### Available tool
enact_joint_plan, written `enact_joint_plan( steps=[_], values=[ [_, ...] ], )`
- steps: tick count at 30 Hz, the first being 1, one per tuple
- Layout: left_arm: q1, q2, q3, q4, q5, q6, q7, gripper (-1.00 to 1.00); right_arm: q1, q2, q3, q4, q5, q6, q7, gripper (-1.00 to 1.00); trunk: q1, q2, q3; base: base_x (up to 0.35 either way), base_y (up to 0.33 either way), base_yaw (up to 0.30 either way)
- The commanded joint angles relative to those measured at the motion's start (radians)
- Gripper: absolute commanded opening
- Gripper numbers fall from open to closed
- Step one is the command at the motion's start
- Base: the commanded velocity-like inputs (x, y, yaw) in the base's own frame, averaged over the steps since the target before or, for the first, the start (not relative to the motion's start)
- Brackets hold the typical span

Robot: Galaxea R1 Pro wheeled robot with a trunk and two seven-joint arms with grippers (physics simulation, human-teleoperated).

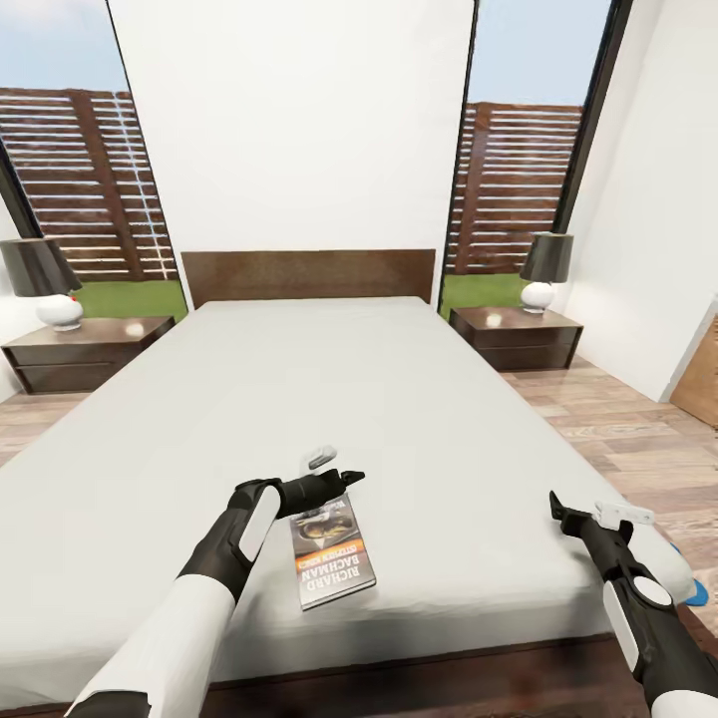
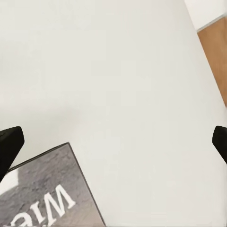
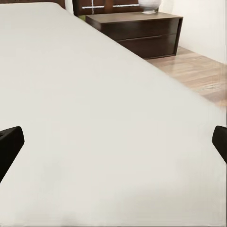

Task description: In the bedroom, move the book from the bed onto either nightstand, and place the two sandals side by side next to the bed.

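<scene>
Over the book point(image 1: 334, 554), left claw point(image 1: 337, 469) spread.

**Hidden and cut-off parts**

The left pincer point(image 1: 334, 469) overlaps the far corner of the book point(image 1: 334, 563), hiding that part of the cover. In the left wrist view the book point(image 2: 47, 198) is cut off at the picture's edge, and only a few large letters of its title show. Just beyond the right pincer point(image 1: 598, 514), a sliver of blue sandal point(image 1: 695, 593) peeks from behind the arm; its shape cannot be made out. The right lamp point(image 3: 150, 4) is cropped in the right wrist view.
</scene>
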Motion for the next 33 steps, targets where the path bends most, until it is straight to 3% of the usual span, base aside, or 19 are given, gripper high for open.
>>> enact_joint_plan(
  steps=[1, 33],
  values=[
    [0.0, -0.001, 0.005, -0.001, 0.002, 0.008, -0.002, 1.0, -0.001, 0.001, -0.003, 0.001, 0.0, -0.003, 0.008, 1.0, 0.0, 0.0, -0.001, 0.0, 0.0, -0.125],
    [0.0, -0.001, 0.006, -0.001, 0.002, 0.008, -0.002, 1.0, -0.001, 0.001, -0.003, 0.001, 0.0, -0.003, 0.011, 1.0, 0.0, 0.0, 0.003, 0.0, 0.0, -0.039]
  ],
)
